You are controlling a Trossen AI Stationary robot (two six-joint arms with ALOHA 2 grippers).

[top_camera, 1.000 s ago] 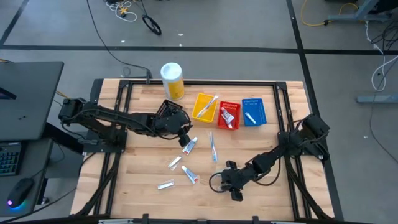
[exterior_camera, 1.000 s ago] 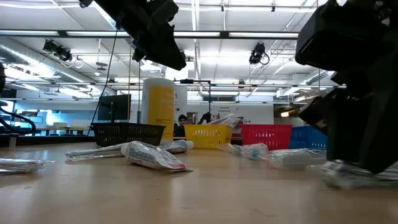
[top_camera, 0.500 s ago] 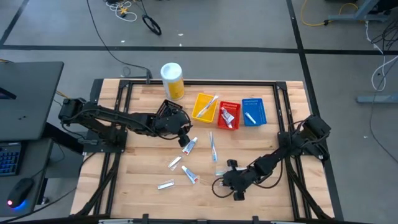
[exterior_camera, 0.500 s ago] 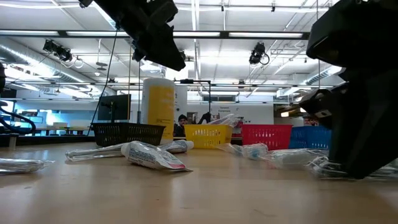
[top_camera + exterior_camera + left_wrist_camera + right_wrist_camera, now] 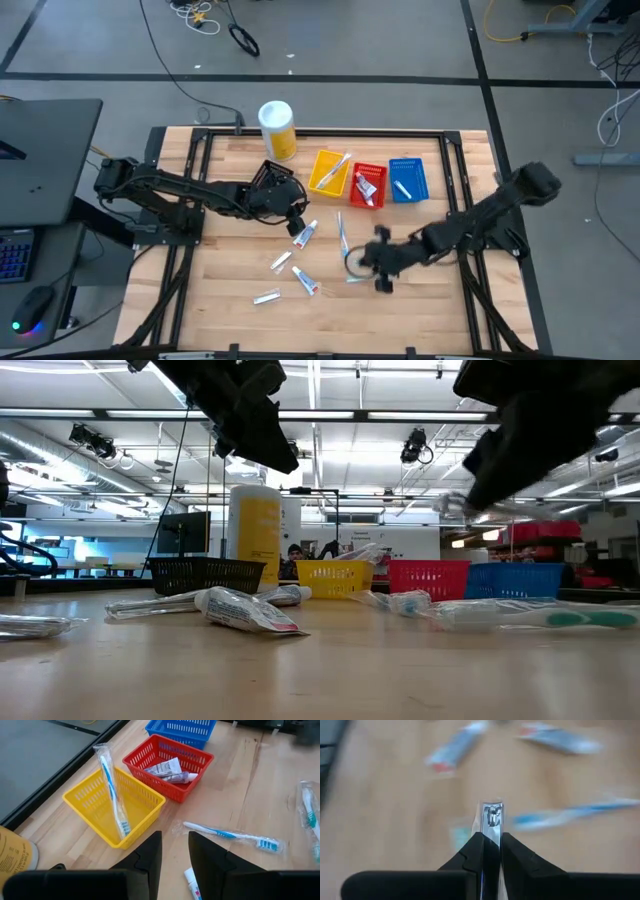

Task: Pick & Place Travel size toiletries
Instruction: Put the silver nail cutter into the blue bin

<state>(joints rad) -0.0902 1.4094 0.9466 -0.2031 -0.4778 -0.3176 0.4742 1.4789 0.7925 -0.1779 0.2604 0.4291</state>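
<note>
My right gripper (image 5: 492, 837) hangs above the table's near right part (image 5: 364, 264), shut on a small shiny metal item (image 5: 493, 818) in a clear wrapper. My left gripper (image 5: 175, 854) hovers open over the table's middle (image 5: 295, 212), with nothing between its fingers. One wrapped toothbrush (image 5: 112, 790) leans in the yellow tray (image 5: 145, 802). Toothpaste tubes (image 5: 170, 770) lie in the red tray (image 5: 200, 757). Another wrapped toothbrush (image 5: 227, 835) lies flat on the table, as do several toothpaste tubes (image 5: 305, 235). My right gripper pinches the shiny item's near end (image 5: 492, 832) between its two fingers (image 5: 474, 851), slanting down from the table's right side. The item sticks out past the fingertips, in line with them, and is lifted clear of the table (image 5: 455, 505).
A tall yellow canister (image 5: 277, 130) stands at the far edge. A blue tray (image 5: 406, 180) sits right of the red one, and a black basket (image 5: 205, 572) stands under the left arm. A green-headed toothbrush (image 5: 540, 618) lies below the right gripper. Bare wood shows at the near left.
My right gripper has risen from the table and drawn toward the far edge, tipping less steeply. The wrapped metal item that lay under it on the table now hangs lifted clear in its fingers.
</note>
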